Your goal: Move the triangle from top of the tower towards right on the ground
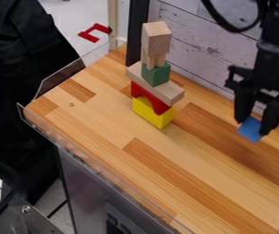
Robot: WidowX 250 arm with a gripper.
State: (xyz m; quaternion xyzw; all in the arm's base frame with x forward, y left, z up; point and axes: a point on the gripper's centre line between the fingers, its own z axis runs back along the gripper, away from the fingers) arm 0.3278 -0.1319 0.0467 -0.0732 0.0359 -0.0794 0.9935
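Far L: dark cloth (28, 68) hangs beside the tbl; btm L corner has a metal part (1, 208). Up top, a red piece (93, 34) lies on the pale floor (68, 13), off the tbl & beyond its L end. Wood tbl (99, 132) has a clear guard (59, 77) along its L end; same sort of clear strip runs down the front edge, w/ a grey unit (95, 183) below. Tower stands toward the back, L of ctr, btm to top: yellow blk (152, 114), red arch (147, 97), flat wood plank (157, 87) lying crosswise, green blk (156, 74), small wood pc (152, 58), upright wood blk (157, 37). Dark post (137, 32) is just behind tower; pale plank wall (196, 50) backs the tbl from there to the R. Btwn tower & gripper (254, 126), bare wood strips run parallel to wall & front edge, giving a wide gap sideways & more room fwd. Gripper hangs at R, nr the wall side, well apart from tower. Jaws clamped on the blue triangle (249, 130), which sits tilted btwn the tips, R of tower; can't tell if it touches the tbl. Black cable (230, 25) loops at top, L of the arm (276, 50).
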